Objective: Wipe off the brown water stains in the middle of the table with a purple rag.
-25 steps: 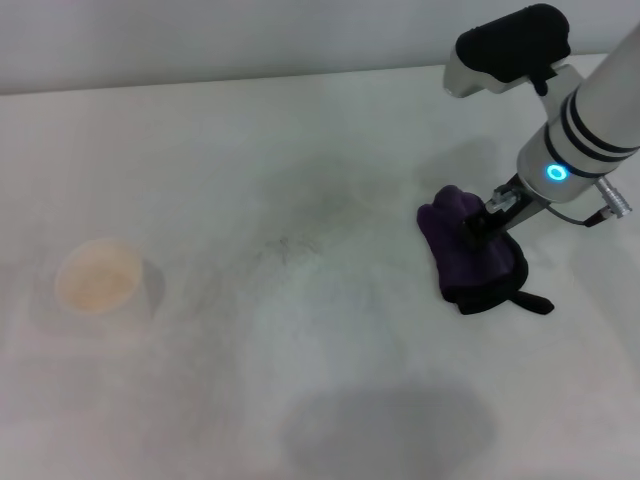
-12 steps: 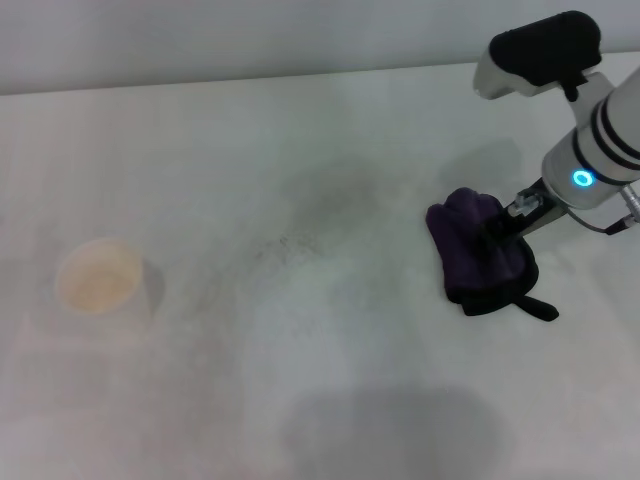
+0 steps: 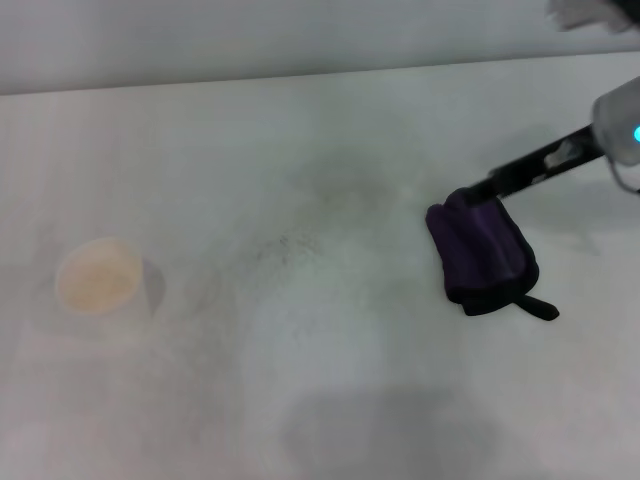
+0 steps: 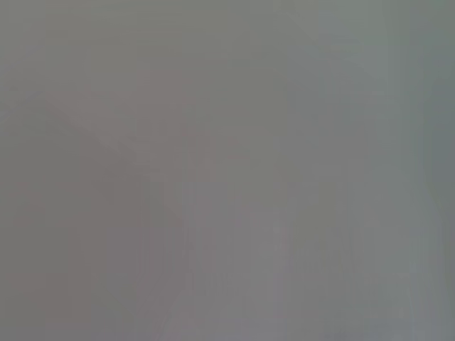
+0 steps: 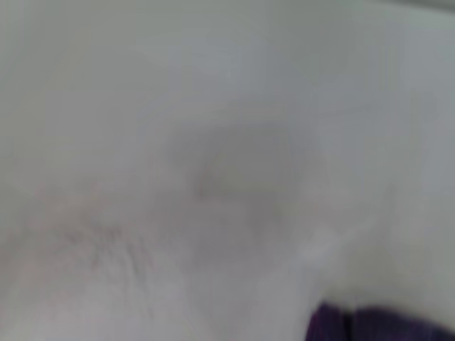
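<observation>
The rag (image 3: 482, 256) is shown bunched on the white desk (image 3: 300, 400), right of centre. The right pincer (image 3: 478, 191) is seen at the rag's far edge — whether it is open, closed or gripping cannot be told. No brown blot is made out; only faint grey smudges (image 3: 290, 245) are visible mid-desk, and a paper cup (image 3: 98, 278) stands far left. The left arm is not seen. The wiping appears done or nearly so — next, the rag would be left lying and the arm cleared.
</observation>
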Tool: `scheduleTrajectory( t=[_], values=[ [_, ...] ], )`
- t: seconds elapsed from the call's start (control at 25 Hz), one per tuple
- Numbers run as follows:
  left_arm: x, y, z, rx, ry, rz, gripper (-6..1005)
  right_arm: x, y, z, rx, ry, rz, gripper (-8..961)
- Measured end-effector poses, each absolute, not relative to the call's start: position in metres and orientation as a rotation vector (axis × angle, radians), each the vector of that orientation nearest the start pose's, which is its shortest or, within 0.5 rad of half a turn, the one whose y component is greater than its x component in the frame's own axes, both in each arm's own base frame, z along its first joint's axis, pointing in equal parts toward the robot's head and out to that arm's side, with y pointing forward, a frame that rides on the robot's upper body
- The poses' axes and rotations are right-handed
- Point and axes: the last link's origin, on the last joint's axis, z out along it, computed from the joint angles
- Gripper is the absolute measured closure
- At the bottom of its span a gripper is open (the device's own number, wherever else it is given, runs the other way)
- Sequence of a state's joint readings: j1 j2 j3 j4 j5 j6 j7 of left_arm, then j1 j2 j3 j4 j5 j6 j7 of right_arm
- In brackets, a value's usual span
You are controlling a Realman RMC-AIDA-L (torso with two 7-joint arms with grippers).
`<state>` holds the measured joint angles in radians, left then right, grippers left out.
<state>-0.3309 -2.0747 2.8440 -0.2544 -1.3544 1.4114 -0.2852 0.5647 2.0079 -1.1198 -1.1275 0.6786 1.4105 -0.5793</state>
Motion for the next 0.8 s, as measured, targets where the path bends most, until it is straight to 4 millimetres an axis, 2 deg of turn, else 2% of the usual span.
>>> scheduleTrajectory(
  t=[0.12, 0.4, 0.64, 0.8],
  values=[
    [-0.396, 0.267, 0.063, -1.533, -0.374, -0.511, 117, 0.255, 0.376, 0.058, -2.362, 1.288, -0.009, 644],
    [-0.391, 0.27, 0.054, -1.517, -0.409, -0.56, 122, 0.292, 0.368, 0.09, -2.288, 1.145, 0.339, 644],
    [-0.387, 0.271, 0.05, -1.443, -0.421, -0.577, 122, 0.336, 0.342, 0.103, -2.132, 1.007, 0.631, 645],
    [-0.384, 0.269, 0.04, -1.396, -0.408, -0.544, 122, 0.366, 0.319, 0.106, -1.978, 0.902, 0.732, 645]
  ],
)
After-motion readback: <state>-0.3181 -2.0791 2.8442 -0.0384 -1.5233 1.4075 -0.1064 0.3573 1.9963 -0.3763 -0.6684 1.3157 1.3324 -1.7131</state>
